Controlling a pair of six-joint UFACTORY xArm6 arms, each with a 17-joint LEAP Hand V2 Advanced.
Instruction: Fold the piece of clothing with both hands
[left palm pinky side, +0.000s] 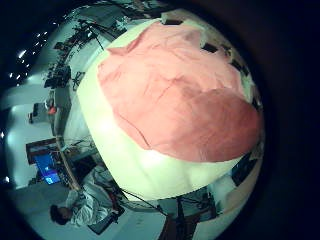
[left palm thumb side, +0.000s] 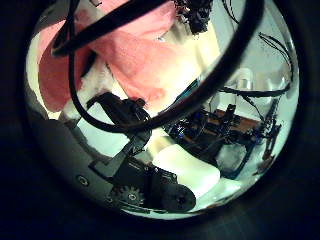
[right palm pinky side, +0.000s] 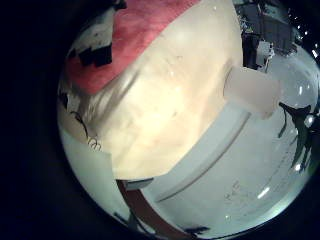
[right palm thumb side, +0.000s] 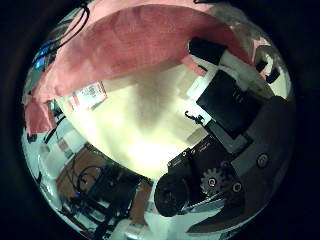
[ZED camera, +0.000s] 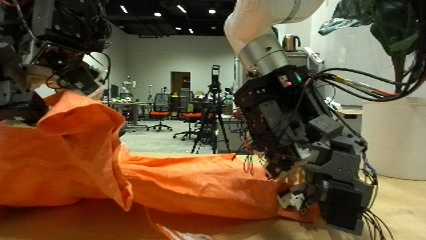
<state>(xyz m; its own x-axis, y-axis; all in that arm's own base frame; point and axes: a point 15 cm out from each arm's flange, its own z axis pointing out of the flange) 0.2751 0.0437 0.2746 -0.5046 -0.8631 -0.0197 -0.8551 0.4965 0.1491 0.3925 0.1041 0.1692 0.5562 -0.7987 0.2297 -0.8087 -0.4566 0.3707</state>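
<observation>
Outside view: we see the orange cloth (ZED camera: 120, 165) spread on the table (ZED camera: 80, 222), rumpled, one part raised at 9 o'clock toward the left hand (ZED camera: 53, 60). The right hand (ZED camera: 313, 150) hangs at 3 o'clock, its fingers down at the cloth's near edge.
Left hand state: the raised cloth hides its fingers; we cannot tell whether it holds.
Right hand state: fingers point down at the edge; we cannot tell whether they pinch it.
Left little finger view: cloth (left palm pinky side: 175, 95) lies wrinkled across the pale table (left palm pinky side: 150, 170), well below the palm.
Left thumb view: cloth (left palm thumb side: 130, 50) at 12 o'clock; the hand's own fingers (left palm thumb side: 140, 185) at 6 o'clock.
Right little finger view: cloth corner (right palm pinky side: 140, 30) at 11 o'clock, bare table (right palm pinky side: 170, 100) beneath.
Right thumb view: cloth edge (right palm thumb side: 130, 45) runs across 12 o'clock, close to the fingers (right palm thumb side: 235, 100).
Handling: we judge the cloth light, limp and non-slippery; it will sag and crease.
Hold points: take two corners of one edge, one per hand.
</observation>
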